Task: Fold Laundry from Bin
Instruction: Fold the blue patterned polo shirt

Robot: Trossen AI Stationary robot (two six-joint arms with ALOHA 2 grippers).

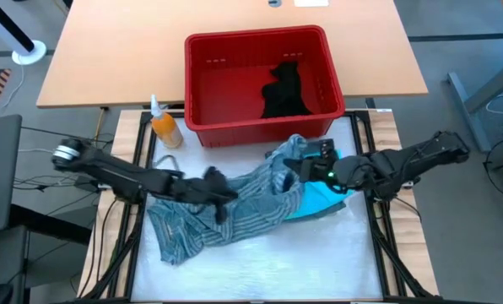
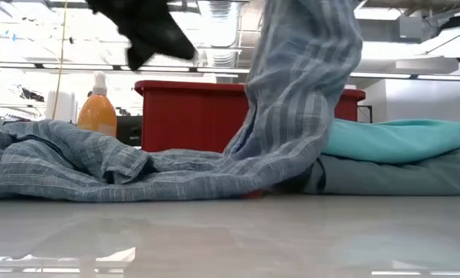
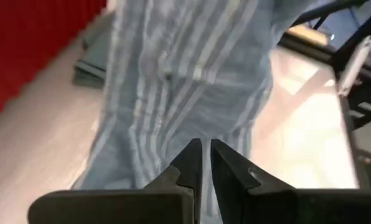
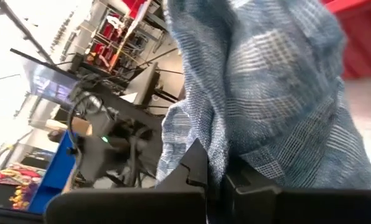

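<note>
The striped shirt (image 1: 235, 207) is blue-grey with thin pale lines, soft and much wrinkled. It lies on the white work surface (image 1: 260, 270) in front of the red bin (image 1: 202, 89). It makes one long band across the surface, from a loose heap at my left side to a raised part at my right side. So its long axis runs from left to right, and it climbs a little toward the bin at the right end.

My right claw (image 4: 215, 171) is pressed shut on a fold of this shirt and holds the right end up; in the low view the cloth hangs down from above like a thick column. My left claw (image 3: 205, 163) is over the middle of the band. Its fingers (image 3: 188, 165) are almost together, with only a thin slit between them. The striped cloth is directly in front of the tips, but I cannot tell if they hold any of it.

Under the lifted end lies the turquoise garment (image 1: 319, 201), flat, and in the low view it rests on a grey-green garment (image 2: 400, 176). The black garment (image 1: 283, 91) is in the bin, crumpled against the right wall. An orange bottle (image 1: 164, 127) stands just beside the bin's left front corner.
</note>
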